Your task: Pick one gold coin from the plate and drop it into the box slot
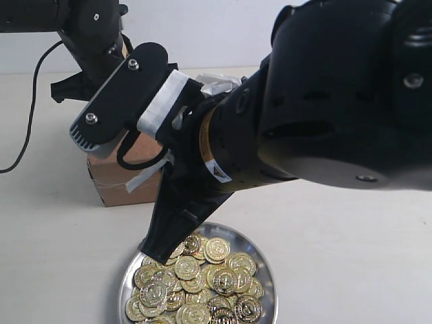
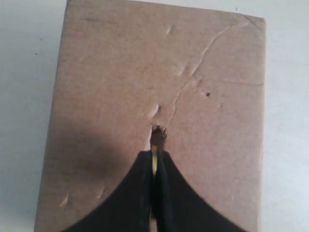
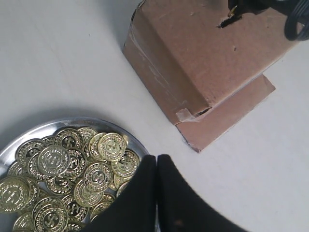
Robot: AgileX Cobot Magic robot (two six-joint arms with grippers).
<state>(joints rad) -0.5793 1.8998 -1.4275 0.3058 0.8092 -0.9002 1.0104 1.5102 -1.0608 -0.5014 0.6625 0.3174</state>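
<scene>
In the left wrist view my left gripper (image 2: 155,153) is shut on a gold coin (image 2: 154,164), held edge-on. Its tip hangs just above the dark slot (image 2: 157,137) in the top of the brown cardboard box (image 2: 145,72). My right gripper (image 3: 156,157) is shut with nothing in it, over the far rim of the silver plate (image 3: 72,121), which holds several gold coins (image 3: 72,164). The exterior view shows the plate (image 1: 270,277) at the front, the box (image 1: 125,179) behind it, and the right gripper (image 1: 158,253) above the coins (image 1: 202,283).
The right arm's bulky wrist (image 1: 324,101) fills much of the exterior view and hides the box top. A loose flap (image 3: 227,116) lies flat on the table beside the box (image 3: 193,58). A black cable (image 1: 27,115) trails at the left.
</scene>
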